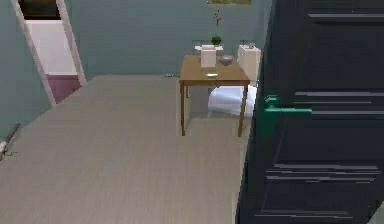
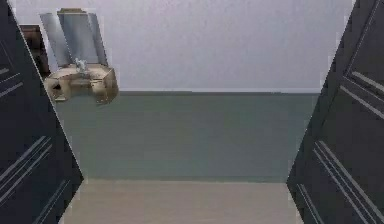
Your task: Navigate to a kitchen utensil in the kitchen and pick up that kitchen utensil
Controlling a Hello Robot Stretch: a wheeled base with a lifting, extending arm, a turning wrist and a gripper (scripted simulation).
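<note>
Kitchen utensil, where is it? I cannot tell yet, and I cannot tell how it lies relative to the fingers either. Ahead, across the grey carpet (image 1: 110,150), stands a wooden desk (image 1: 195,74) against the teal wall. On it sit a white boxy thing (image 1: 209,53) and a small dark bowl-like blob (image 1: 227,60), both too small to name.

Close on the forward view's right, a dark door (image 1: 320,130) with a green handle (image 1: 283,107) looms large. At the far left a doorway (image 1: 55,45) gives onto a pinkish room. Out to the arm side, dark panels (image 2: 25,150) flank a plain wall (image 2: 200,50), and a tan vanity-like piece with upright mirror panels stands high at the left.

Whether the fingers are apart, together or around anything, I cannot tell.

By my reading this is the searching leg, with the pick-up a long way off. To do it well, the base should swing away from that near door before rolling, so nothing clips the handle. Then it can head over the open carpet toward the desk for a closer look at those blobs. If they prove no utensil, the far doorway looks like the likeliest way on to a kitchen. Slow turns are best here, with the arm kept tucked between those side panels.
</note>
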